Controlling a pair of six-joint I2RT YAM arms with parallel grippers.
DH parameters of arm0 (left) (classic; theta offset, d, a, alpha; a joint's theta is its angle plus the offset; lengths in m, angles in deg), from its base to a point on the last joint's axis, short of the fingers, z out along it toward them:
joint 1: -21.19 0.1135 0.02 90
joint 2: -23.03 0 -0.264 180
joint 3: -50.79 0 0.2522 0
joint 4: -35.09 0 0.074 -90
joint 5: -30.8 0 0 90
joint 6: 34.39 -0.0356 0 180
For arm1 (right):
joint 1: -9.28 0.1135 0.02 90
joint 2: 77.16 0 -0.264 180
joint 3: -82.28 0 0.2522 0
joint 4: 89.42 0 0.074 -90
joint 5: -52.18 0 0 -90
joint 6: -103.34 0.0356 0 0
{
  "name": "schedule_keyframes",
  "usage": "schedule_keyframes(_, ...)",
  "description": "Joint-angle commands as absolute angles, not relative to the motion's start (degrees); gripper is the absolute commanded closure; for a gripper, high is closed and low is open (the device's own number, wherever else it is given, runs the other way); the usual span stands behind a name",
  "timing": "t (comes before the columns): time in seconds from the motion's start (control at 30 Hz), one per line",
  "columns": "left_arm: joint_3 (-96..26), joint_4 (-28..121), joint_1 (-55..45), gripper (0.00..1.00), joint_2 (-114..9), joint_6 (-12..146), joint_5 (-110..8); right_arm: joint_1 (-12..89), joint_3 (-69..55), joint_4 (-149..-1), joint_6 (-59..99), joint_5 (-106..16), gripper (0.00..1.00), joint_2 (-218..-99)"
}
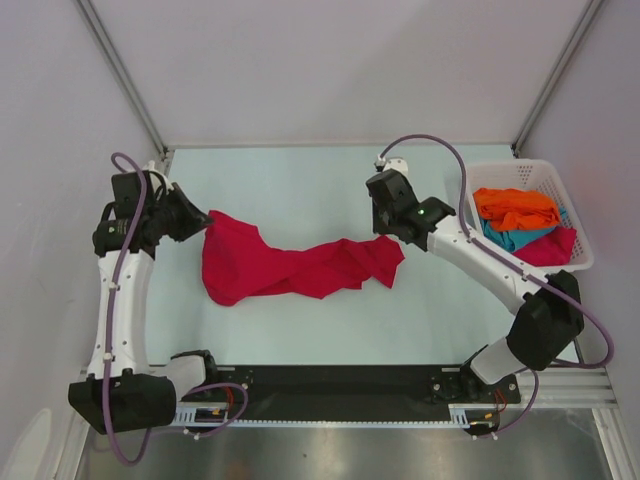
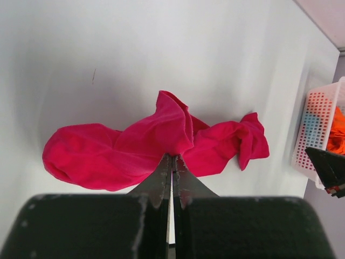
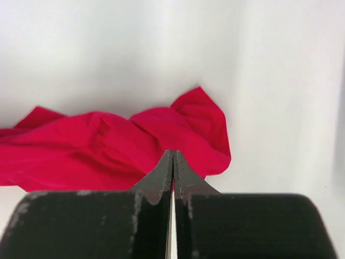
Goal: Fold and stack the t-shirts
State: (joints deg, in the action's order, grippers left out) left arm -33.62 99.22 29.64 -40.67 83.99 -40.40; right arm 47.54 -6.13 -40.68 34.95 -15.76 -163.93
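A crimson red t-shirt (image 1: 290,268) lies bunched and twisted in a long band across the middle of the table. My left gripper (image 1: 203,222) is shut on its left end; in the left wrist view the closed tips (image 2: 172,157) pinch a raised fold of the shirt (image 2: 135,145). My right gripper (image 1: 388,235) is shut, empty, above the right end; in the right wrist view the tips (image 3: 172,153) are closed above the cloth (image 3: 97,145). An orange t-shirt (image 1: 515,207), a teal one (image 1: 510,238) and more red cloth (image 1: 555,247) lie crumpled in the basket.
The white slatted basket (image 1: 520,166) stands at the right edge of the table, also in the left wrist view (image 2: 318,129). Metal frame posts rise at the back corners. A black rail (image 1: 340,380) runs along the near edge between the arm bases.
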Motion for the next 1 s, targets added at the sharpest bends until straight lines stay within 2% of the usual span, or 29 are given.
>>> schedule_keyframes(0.0,-37.94,98.42,30.33,1.00,-40.16,83.12,-38.99,46.90,-10.49,-36.73,33.12,-13.38,1.00,-165.05)
schedule_keyframes(0.07,-37.33,98.33,30.33,1.00,-39.73,83.29,-38.81,46.55,-10.14,-35.76,33.90,-14.78,1.00,-167.32)
schedule_keyframes(0.1,-36.98,98.33,30.33,1.00,-39.64,83.21,-38.81,46.37,-9.62,-35.76,34.34,-15.40,0.95,-167.95)
schedule_keyframes(0.17,-36.01,98.42,30.50,1.00,-38.94,83.12,-39.08,45.41,-7.42,-36.55,35.40,-18.38,0.76,-169.44)
schedule_keyframes(0.2,-35.75,98.42,30.42,1.00,-38.93,83.03,-39.08,44.97,-6.54,-37.16,35.66,-19.53,0.71,-169.71)
schedule_keyframes(0.27,-35.13,98.51,30.50,1.00,-38.67,82.86,-39.25,44.18,-3.99,-38.92,36.28,-22.25,0.66,-170.15)
schedule_keyframes(0.43,-34.69,98.42,30.86,1.00,-38.49,82.77,-39.08,43.73,-0.48,-40.86,37.60,-24.11,0.63,-170.15)
schedule_keyframes(0.97,-32.84,98.07,30.86,1.00,-37.97,82.94,-39.17,48.48,9.28,-40.86,42.69,-24.02,0.63,-164.62)
